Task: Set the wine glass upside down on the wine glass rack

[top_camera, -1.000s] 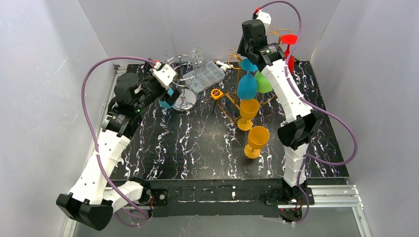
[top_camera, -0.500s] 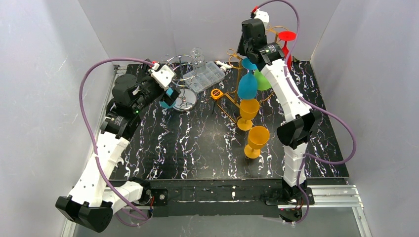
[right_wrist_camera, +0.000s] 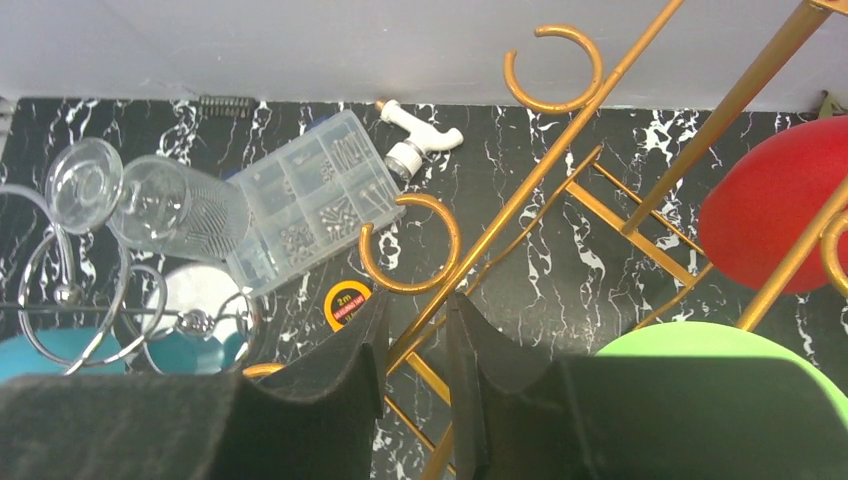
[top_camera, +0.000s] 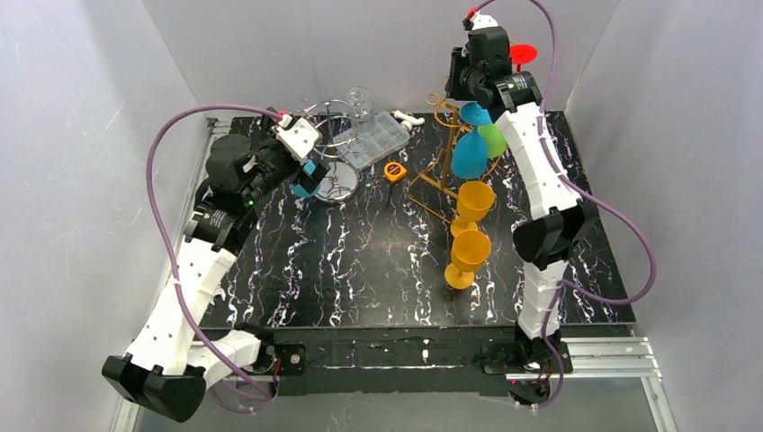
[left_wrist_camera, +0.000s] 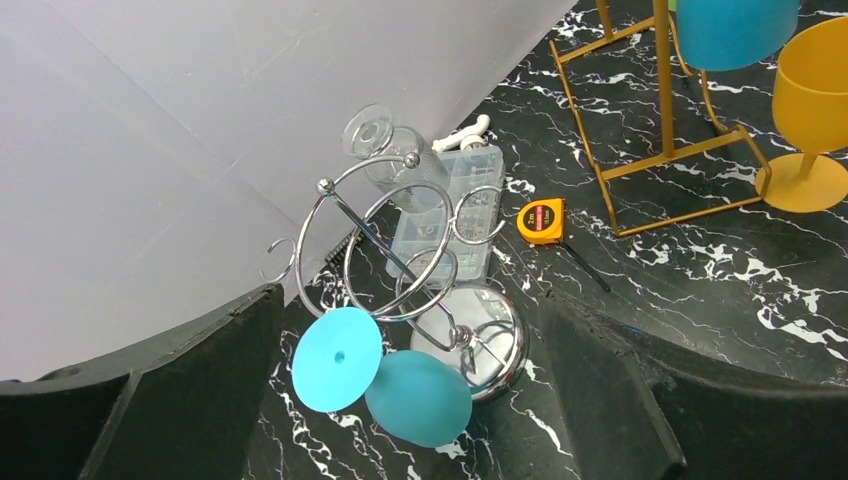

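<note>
My right gripper [right_wrist_camera: 417, 300] is shut on a slanted rod of the gold wine glass rack [right_wrist_camera: 520, 200], high at the back right [top_camera: 459, 76]. Blue [top_camera: 470, 155], green [top_camera: 491, 139] and red [top_camera: 522, 56] glasses hang upside down on that rack. Two yellow wine glasses stand upright on the table, one by the rack's base [top_camera: 474, 202] and one nearer [top_camera: 468, 256]. My left gripper [left_wrist_camera: 408, 300] is open, just in front of a chrome ring rack [left_wrist_camera: 400, 230]. A teal glass [left_wrist_camera: 418, 397] hangs upside down on it, between my spread fingers without touching them.
A clear glass [left_wrist_camera: 395, 150] rests at the top of the chrome rack. A clear parts box [top_camera: 378, 139], a yellow tape measure [top_camera: 394, 171] and a white tap fitting [top_camera: 409, 117] lie at the back. Grey walls enclose the black marbled table [top_camera: 360, 270].
My right gripper has narrowed on the gold rod and moved slightly right. The gold rack, its hanging glasses and the rear yellow glass shifted right with it. The left arm stayed put.
</note>
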